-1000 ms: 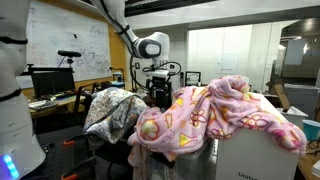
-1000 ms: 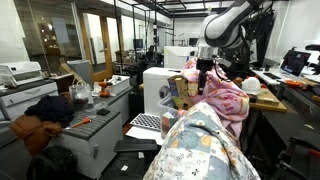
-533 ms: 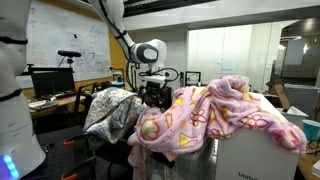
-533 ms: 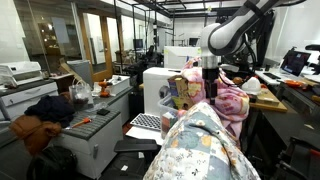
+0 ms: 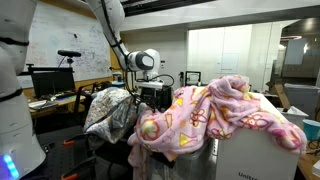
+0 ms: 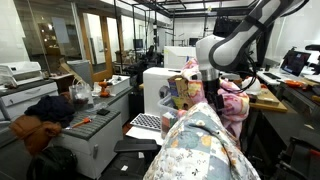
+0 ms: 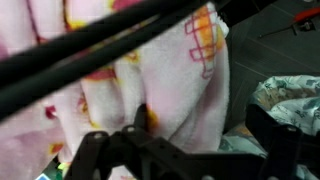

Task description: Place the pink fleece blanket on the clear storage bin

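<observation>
The pink fleece blanket (image 5: 215,120) lies heaped in both exterior views, its yellow and orange shapes showing, and it fills most of the wrist view (image 7: 150,60). The clear storage bin (image 6: 181,92) shows colourful boxes through its wall, right beside the blanket (image 6: 230,100). I cannot tell how much of the blanket rests on the bin. My gripper (image 5: 152,97) hangs at the blanket's edge, also visible low under the arm (image 6: 210,94). In the wrist view the gripper (image 7: 205,130) is open, with a pink fold lying between its dark fingers (image 7: 140,122).
A grey-white patterned blanket (image 5: 112,110) is draped over a chair next to the pink one and fills the foreground (image 6: 200,145). A large opaque white box (image 6: 158,88) stands behind the bin. Desks with monitors (image 5: 52,82) and clutter surround the spot.
The arm has come down and shifted toward the blanket's edge. The jaws stayed open, and the blankets and bin have not moved.
</observation>
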